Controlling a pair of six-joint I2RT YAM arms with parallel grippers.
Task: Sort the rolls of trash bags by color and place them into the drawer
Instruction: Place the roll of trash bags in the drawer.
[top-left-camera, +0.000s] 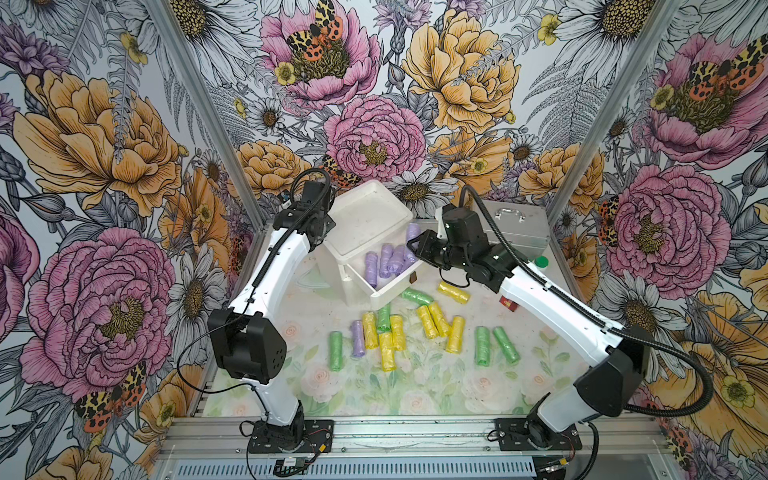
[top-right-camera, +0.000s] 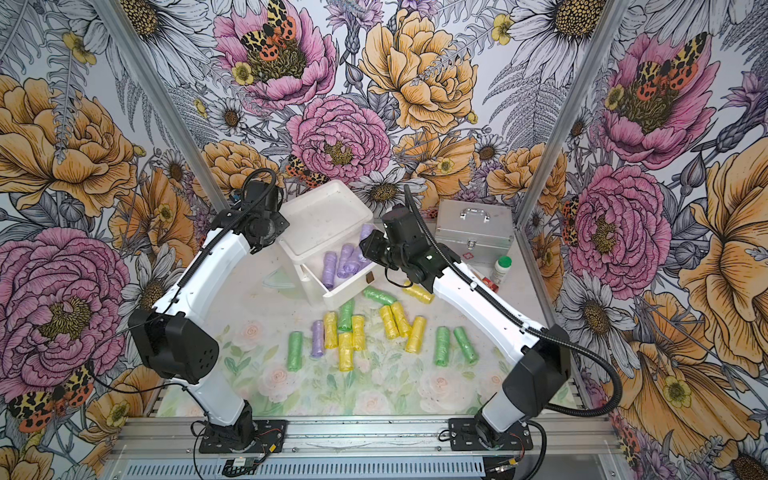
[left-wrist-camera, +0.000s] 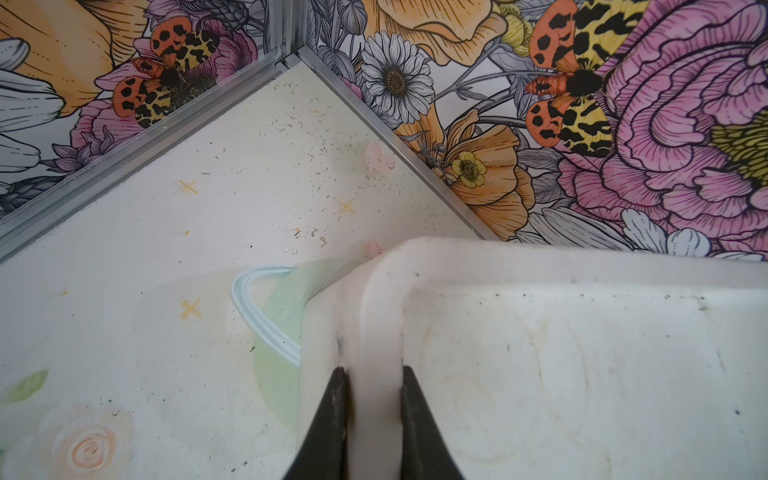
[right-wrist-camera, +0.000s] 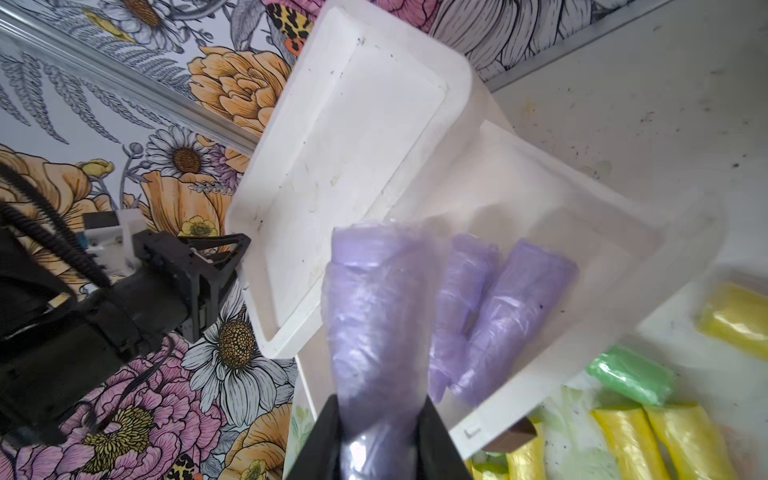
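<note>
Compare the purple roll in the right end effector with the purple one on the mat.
The held roll is clamped in the right end effector; the mat roll lies free. The held roll hangs over the open drawer; the mat roll lies beside a yellow roll. Both are purple and crinkly.

yellow rolls (top-left-camera: 455, 334): 7 | green rolls (top-left-camera: 482, 347): 5 | purple rolls (top-left-camera: 357, 338): at least 5

Left arm (top-left-camera: 274, 266) and right arm (top-left-camera: 557, 307): same deal, glossy white shells, chunky black joints, ribbed black cable hoses.
</note>
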